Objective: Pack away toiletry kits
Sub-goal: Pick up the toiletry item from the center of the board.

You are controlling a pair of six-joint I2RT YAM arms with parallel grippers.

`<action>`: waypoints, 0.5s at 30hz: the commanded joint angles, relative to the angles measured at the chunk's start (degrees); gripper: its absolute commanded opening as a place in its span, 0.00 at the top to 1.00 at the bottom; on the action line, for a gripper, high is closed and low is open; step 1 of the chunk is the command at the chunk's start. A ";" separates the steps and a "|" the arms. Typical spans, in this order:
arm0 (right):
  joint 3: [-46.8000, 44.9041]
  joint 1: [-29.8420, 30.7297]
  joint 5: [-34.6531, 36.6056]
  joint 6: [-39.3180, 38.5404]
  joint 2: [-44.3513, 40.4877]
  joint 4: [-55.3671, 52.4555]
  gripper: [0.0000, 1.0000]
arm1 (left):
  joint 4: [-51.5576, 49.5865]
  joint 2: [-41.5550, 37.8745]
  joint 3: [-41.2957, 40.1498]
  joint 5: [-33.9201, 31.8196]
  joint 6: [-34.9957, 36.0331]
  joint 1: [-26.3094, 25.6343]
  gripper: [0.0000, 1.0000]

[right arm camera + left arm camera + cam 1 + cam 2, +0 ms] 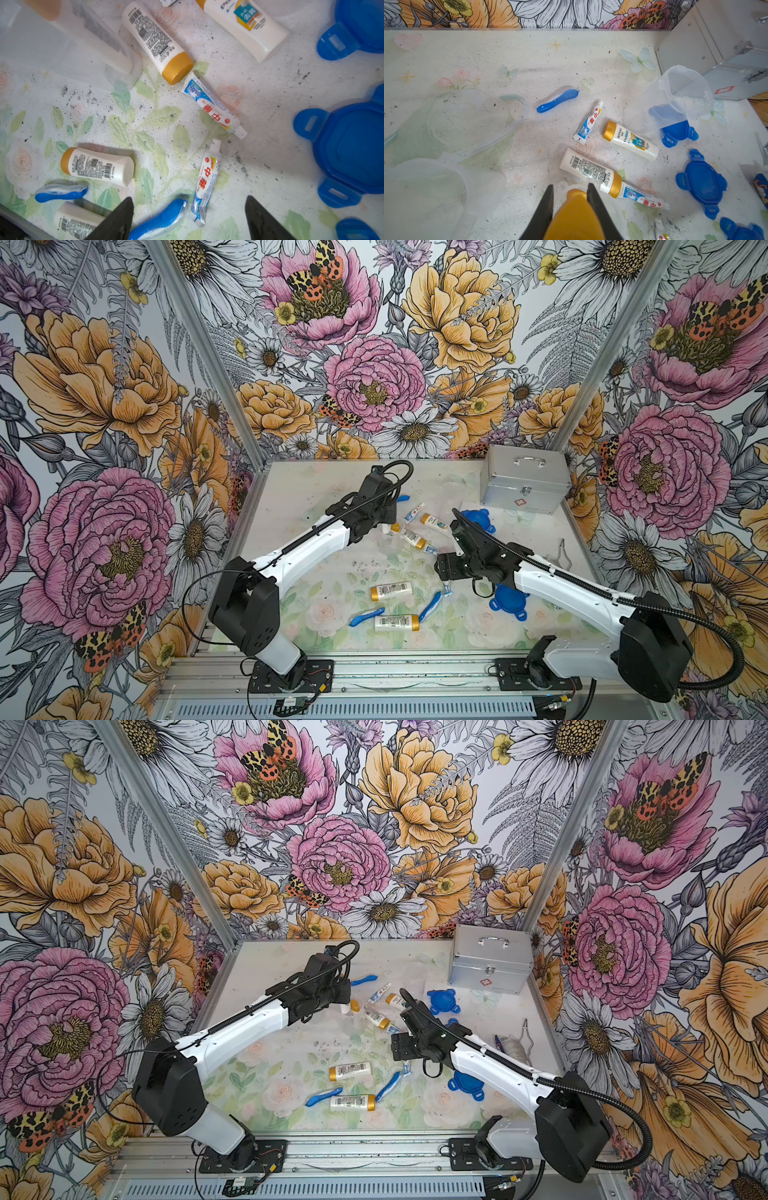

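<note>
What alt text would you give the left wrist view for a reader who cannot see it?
Jaws of the left gripper clamp a gold-capped bottle up close. Beyond, on the floral table, lie two white bottles, toothpaste tubes, a blue toothbrush, blue lids, a clear cup and a silver case.

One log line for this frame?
left pincer: shut on bottle | right pincer: open above toothbrush | case: shut

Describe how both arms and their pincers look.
The left arm and right arm have white shells, black joints, and black ribbed cables looping outside. The left pincer and right pincer have flat, black, tapered fingers.
</note>
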 commanded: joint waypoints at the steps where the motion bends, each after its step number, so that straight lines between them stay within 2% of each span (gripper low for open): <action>1: -0.57 -0.37 -0.39 -0.54 0.20 0.86 0.16 | 0.28 -1.80 -0.18 -0.80 0.90 0.77 1.00; 8: -0.42 -0.42 -0.41 -0.99 1.21 0.96 0.17 | 0.46 0.02 -1.30 -2.38 1.10 0.17 1.00; 13: 0.26 -0.39 -0.44 -1.44 2.94 1.22 0.26 | 0.78 0.73 -2.48 -4.00 1.20 -0.24 1.00; 15: 0.37 -0.38 -0.44 -1.49 3.77 1.28 0.29 | 1.07 0.97 -2.95 -3.98 1.24 -0.24 0.95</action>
